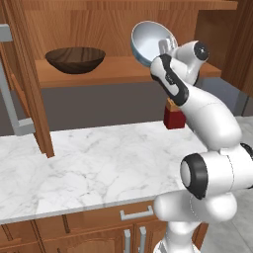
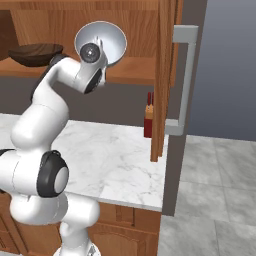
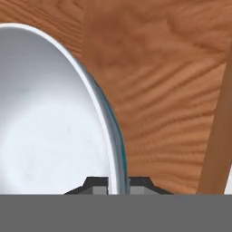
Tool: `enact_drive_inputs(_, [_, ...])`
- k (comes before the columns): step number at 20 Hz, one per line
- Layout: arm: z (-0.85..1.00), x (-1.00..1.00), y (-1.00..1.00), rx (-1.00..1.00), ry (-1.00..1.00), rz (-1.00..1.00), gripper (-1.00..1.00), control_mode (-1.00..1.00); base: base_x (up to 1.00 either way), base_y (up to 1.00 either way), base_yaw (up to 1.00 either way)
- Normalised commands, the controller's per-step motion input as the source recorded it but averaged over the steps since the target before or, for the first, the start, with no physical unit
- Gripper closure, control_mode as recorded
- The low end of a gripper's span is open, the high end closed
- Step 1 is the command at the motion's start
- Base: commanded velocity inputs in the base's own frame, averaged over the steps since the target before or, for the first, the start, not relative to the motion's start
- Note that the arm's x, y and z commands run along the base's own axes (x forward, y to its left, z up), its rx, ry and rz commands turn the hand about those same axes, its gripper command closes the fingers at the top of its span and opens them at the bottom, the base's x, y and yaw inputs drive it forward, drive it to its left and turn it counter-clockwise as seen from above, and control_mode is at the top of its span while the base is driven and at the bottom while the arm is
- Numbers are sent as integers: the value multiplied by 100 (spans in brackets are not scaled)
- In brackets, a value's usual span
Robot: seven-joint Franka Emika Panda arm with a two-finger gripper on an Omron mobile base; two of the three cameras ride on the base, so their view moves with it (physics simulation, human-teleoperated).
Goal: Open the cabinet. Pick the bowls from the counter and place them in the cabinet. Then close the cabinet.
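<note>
Wooden cabinet (image 1: 123, 69) stands open, with the brown bowl (image 1: 75, 59) already on its shelf. Gripper (image 3: 118, 185) pinches the white bowl (image 1: 150, 42) by its rim, held tilted at the shelf front, just above it. Level the bowl, lower until seated, then release 1 clear space from the brown bowl.
</note>
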Motion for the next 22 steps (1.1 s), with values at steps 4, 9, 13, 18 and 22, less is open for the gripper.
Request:
enact_drive_inputs(4, [0, 5, 0, -4, 12, 0, 100, -100, 0, 0, 0])
enact_drive_inputs(9, [1, 6, 0, -3, 8, 0, 100, -100, 0, 0, 0])
enact_drive_inputs(13, [16, 0, 0, -1, -3, 0, 100, -100, 0, 0, 0])
enact_drive_inputs(18, [22, 0, 0, 0, -11, 0, 100, -100, 0, 0, 0])
enact_drive_inputs(22, [5, 0, 0, -1, 1, 0, 100, -100, 0, 0, 0])
